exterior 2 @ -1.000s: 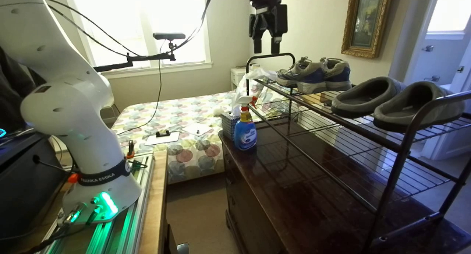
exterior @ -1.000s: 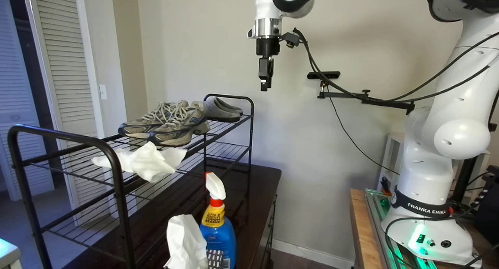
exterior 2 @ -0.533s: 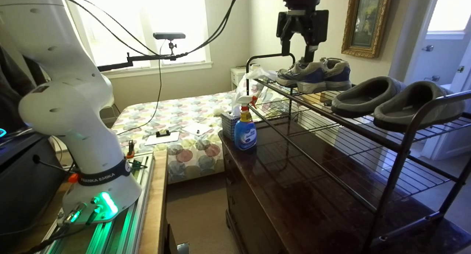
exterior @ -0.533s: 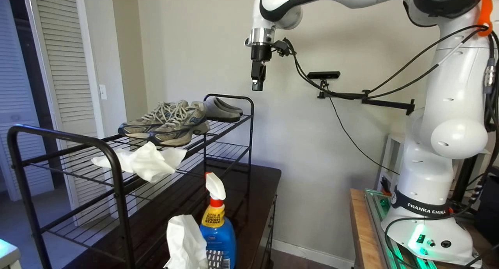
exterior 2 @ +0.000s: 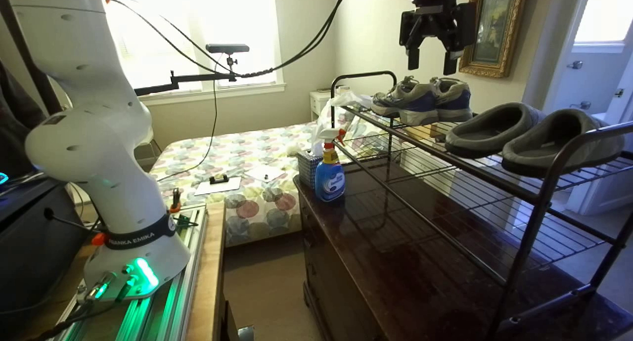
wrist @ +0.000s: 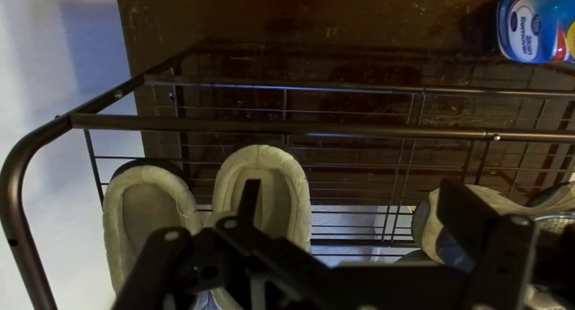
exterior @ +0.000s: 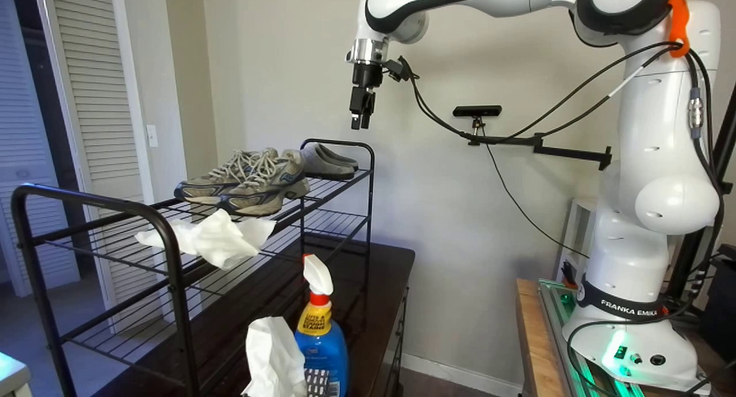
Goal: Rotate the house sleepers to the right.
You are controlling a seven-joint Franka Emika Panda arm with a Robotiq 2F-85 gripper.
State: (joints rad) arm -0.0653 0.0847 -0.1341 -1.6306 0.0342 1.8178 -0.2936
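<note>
The grey house slippers stand side by side at one end of the rack's top shelf (exterior 2: 465,170). In an exterior view they show as a near slipper (exterior 2: 564,141) and a far slipper (exterior 2: 494,131); they show partly behind the sneakers in an exterior view (exterior: 325,162). In the wrist view the slippers (wrist: 150,202) have their heels toward the top; the jaws cover part of them. My gripper, open and empty in both exterior views (exterior: 360,123) (exterior 2: 431,66), hangs above the rack, apart from the shoes. In the wrist view its fingers (wrist: 352,186) are wide apart.
Lace-up sneakers (exterior: 253,181) stand on the same shelf beside the slippers. White tissue (exterior: 224,239) lies near the other end. A blue spray bottle (exterior 2: 330,180) and a tissue box (exterior 2: 309,168) stand on the dark dresser (exterior 2: 385,262). Bent end rails (wrist: 18,175) rise above the shelf.
My gripper has moved sideways over the rack, leftward in one exterior view and rightward in the other, staying open and raised. The slippers and sneakers have not moved.
</note>
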